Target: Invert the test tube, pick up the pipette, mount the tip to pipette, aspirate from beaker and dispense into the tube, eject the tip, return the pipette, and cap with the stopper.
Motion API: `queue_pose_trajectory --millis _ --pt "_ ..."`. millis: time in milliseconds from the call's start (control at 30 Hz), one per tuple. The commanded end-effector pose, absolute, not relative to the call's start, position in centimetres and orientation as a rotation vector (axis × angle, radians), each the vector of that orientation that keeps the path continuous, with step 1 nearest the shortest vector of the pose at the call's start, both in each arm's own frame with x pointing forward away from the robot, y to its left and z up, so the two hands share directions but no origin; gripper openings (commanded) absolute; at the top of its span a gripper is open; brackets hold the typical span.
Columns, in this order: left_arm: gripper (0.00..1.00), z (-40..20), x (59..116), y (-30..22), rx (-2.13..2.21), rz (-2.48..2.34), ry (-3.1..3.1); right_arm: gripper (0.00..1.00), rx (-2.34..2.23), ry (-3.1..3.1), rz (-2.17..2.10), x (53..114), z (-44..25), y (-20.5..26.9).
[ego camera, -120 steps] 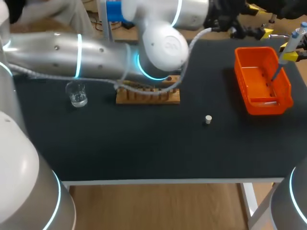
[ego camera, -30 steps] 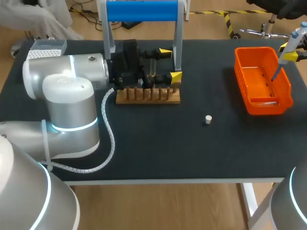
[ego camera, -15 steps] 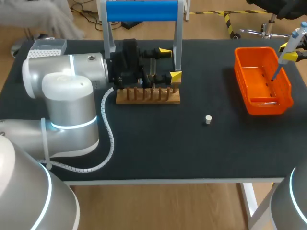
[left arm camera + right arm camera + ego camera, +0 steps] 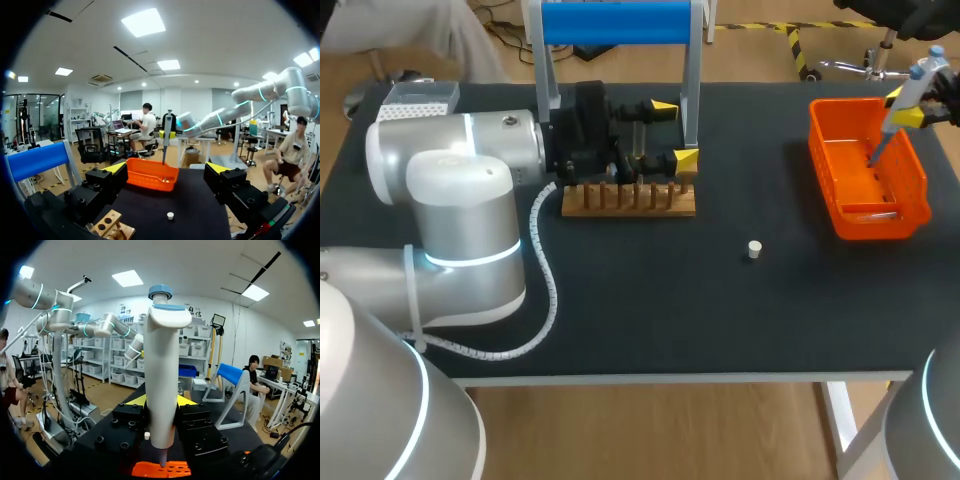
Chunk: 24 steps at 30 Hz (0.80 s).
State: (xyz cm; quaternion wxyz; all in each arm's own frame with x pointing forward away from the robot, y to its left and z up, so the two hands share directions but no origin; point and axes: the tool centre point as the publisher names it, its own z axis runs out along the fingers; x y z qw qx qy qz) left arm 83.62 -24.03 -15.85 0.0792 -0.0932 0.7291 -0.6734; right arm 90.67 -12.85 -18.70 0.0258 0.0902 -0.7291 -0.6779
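Holding the pipette [image 4: 161, 365] upright, my right claw [image 4: 160, 402] is clamped on its body, nose pointing straight down into the orange tray [image 4: 817, 140] directly beneath. My left claw [image 4: 675, 133], fingers apart, sits well away at the wooden rack [image 4: 628, 205].

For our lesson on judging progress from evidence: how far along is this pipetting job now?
Done: the pipette is picked up, the right gripper shut on it. In hand: its lower end hangs over the orange bin, likely a tip step. Left: returning the pipette and capping, since the stopper lies loose on the table. The left gripper stands open at the wooden rack.
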Motion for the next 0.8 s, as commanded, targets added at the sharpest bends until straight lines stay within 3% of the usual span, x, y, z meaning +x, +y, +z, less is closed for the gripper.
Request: queue_pose_trajectory --millis 33,800 --pt "1.00 -15.9 83.6 -24.2 -0.283 -2.013 2.178 0.00 0.216 -2.324 -2.087 88.8 -18.0 -10.7" --pt "1.00 -15.9 83.6 -24.2 -0.283 -2.013 2.178 0.00 0.107 -2.312 -2.053 85.7 -20.1 -0.7"
